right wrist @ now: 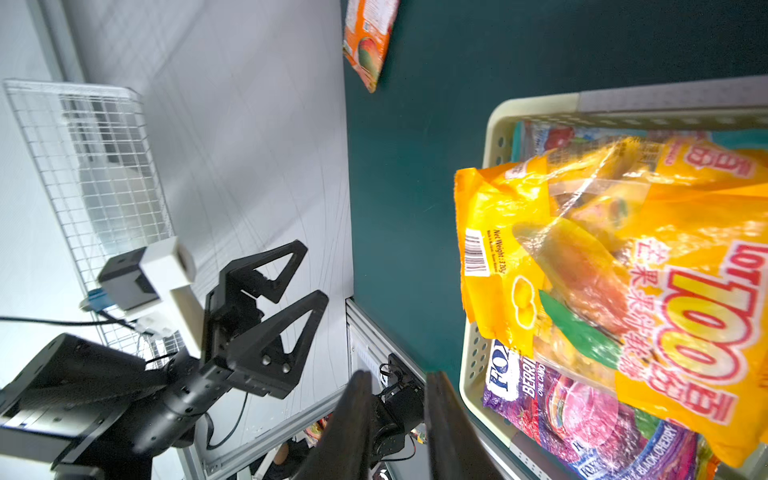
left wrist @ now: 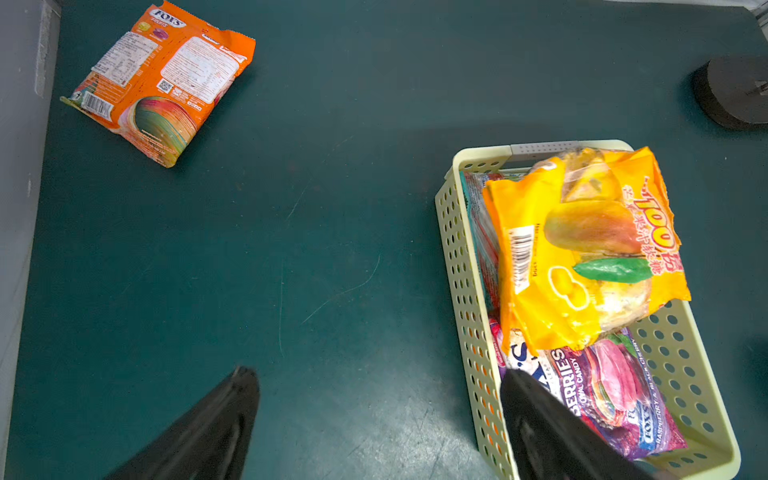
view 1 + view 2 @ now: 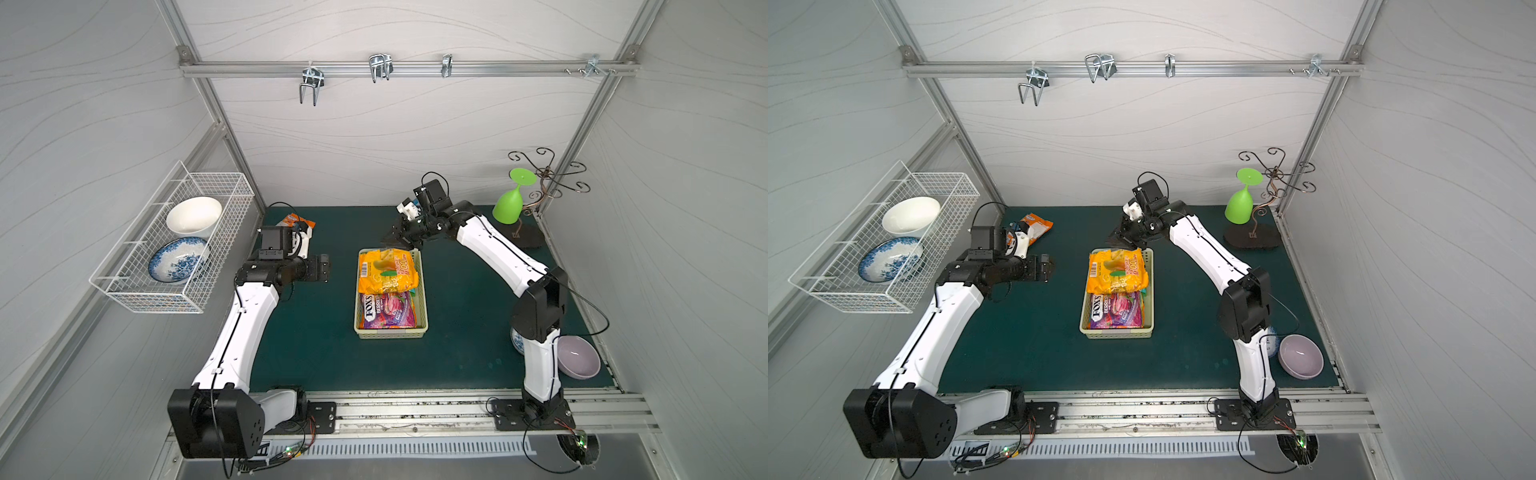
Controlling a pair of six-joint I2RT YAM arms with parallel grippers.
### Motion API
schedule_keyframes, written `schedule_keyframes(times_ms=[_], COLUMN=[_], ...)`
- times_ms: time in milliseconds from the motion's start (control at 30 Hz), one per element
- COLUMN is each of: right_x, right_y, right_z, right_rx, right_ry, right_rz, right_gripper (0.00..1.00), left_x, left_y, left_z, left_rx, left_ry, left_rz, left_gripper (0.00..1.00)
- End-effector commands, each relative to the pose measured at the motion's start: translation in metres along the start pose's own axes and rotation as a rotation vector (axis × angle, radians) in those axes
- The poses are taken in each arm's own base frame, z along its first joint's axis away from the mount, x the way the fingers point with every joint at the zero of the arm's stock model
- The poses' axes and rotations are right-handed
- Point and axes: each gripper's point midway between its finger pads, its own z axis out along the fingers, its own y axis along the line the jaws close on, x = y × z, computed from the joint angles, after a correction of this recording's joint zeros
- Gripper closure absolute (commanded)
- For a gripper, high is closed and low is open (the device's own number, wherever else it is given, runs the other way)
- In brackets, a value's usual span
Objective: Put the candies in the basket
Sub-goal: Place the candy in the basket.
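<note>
The candies mostly lay in the basket [image 3: 390, 332], yellow bag [image 3: 388, 270] uppermost. One orange bag [image 2: 162, 83] lay flat at the far left corner of the mat [image 3: 316, 332], beyond and leftward of the nearer left gripper [image 2: 378, 376], whose jaws were wide and empty. The right gripper [image 1: 399, 376], narrowly parted and empty, hung at the basket's far end. The left wrist view showed the orange bag whole and askew, whereas both top views half hid it.

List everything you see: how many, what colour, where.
basket: one, pale yellow-green, centre
yellow candy bag: one, atop basket pile
purple candy bag: one, basket's near end
orange candy bag: one, mat, far left
wire basket: one, white, left wall
white bowl: one, in wire basket
blue-patterned bowls: two, one in wire basket, one on mat, near right
lilac bowl: one, mat, near right
goblet: one, green, inverted by stand, far right
left gripper: black, open, left of basket
right gripper: black, open, by basket's far end
</note>
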Motion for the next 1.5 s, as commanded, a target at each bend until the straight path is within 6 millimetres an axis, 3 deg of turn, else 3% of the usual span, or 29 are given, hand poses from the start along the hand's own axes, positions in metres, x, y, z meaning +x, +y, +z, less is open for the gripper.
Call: schedule_keyframes(times_ms=[0, 167, 267, 467, 633, 767, 867, 1067, 1133, 1233, 1467], right_x=[-0.006, -0.004, 0.001, 0.002, -0.001, -0.002, -0.001, 0.0, -0.001, -0.008, -0.017], right_y=[-0.007, -0.036, -0.054, -0.054, -0.076, -0.104, -0.133, -0.174, -0.172, -0.152, -0.083], right_z=[-0.019, -0.035, -0.032, -0.006, 0.022, 0.051, 0.074, 0.101, 0.097, 0.079, 0.018], right_rx=[0.038, 0.206, 0.318, 0.397, 0.538, 0.629, 0.673, 0.756, 0.77, 0.767, 0.692], right_ry=[-0.047, -0.095, -0.106, -0.072, -0.064, -0.041, 0.012, 0.074, 0.081, 0.033, -0.111], right_rz=[-0.043, -0.116, -0.169, -0.271, -0.337, -0.369, -0.355, -0.349, -0.365, -0.401, -0.476], right_gripper=[0.69, 0.68, 0.68, 0.68, 0.67, 0.67, 0.67, 0.66, 0.66, 0.65, 0.62], left_x=[-0.013, -0.017, -0.014, -0.015, -0.016, -0.013, -0.015, -0.012, -0.013, -0.012, -0.024], left_y=[0.003, 0.0, 0.0, 0.003, 0.001, 0.004, 0.0, 0.001, 0.001, 0.008, 0.02], left_z=[-0.004, -0.009, -0.002, -0.004, -0.01, -0.001, -0.007, -0.002, -0.005, 0.0, 0.002], left_rx=[-0.009, 0.001, 0.009, -0.006, 0.007, 0.006, 0.019, 0.018, 0.017, -0.017, -0.085], left_ry=[-0.062, -0.061, -0.062, -0.064, -0.058, -0.061, -0.053, -0.047, -0.046, -0.046, -0.042], left_rz=[0.008, 0.003, 0.003, 0.002, -0.004, -0.005, -0.006, -0.001, 0.002, 0.014, 0.042], left_gripper=[0.05, 0.05, 0.05, 0.04, 0.04, 0.04, 0.04, 0.03, 0.03, 0.02, 0.02])
